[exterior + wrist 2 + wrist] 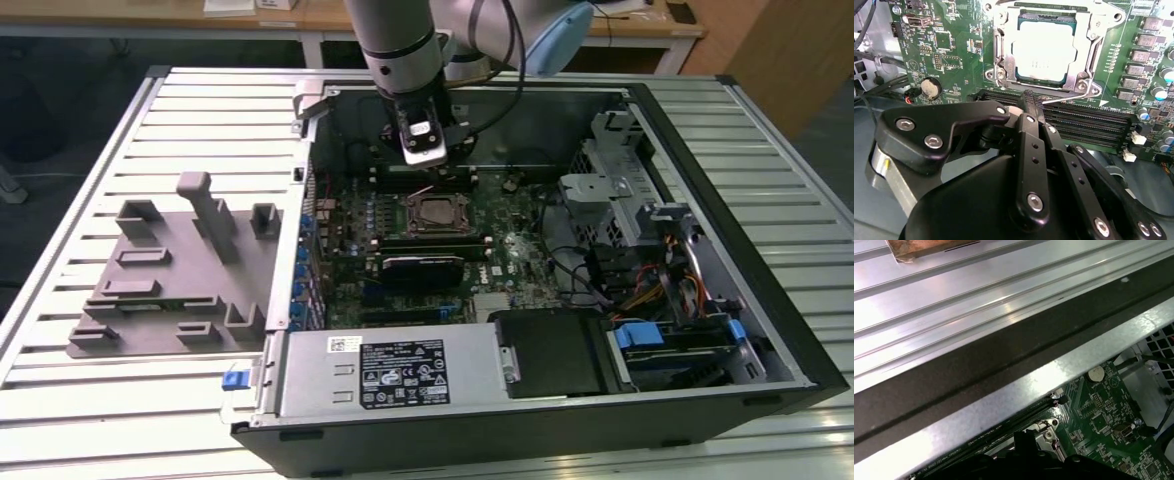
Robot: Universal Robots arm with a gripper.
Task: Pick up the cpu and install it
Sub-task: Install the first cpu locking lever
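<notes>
1. A ribbed metal worktop [160, 400] fills the exterior view.
2. A grey plastic block [167, 280] lies at centre left.
3. An open computer case [747, 330] lies at centre and right.

Workshop: opened computer case [747, 300] on slatted metal bench [134, 420].

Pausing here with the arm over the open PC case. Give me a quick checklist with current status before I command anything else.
1. cpu lying in the socket: ok, it sits flat inside the frame in the second wrist view.
2. Nothing carried by the gripper: ok, its jaws are together with nothing between them.
3. Gripper off the cpu: ok, its tip is over the memory slots beside the socket.
4. Socket retention lever latched: cannot tell.
5. Arm above the motherboard in the exterior view: ok.
</notes>
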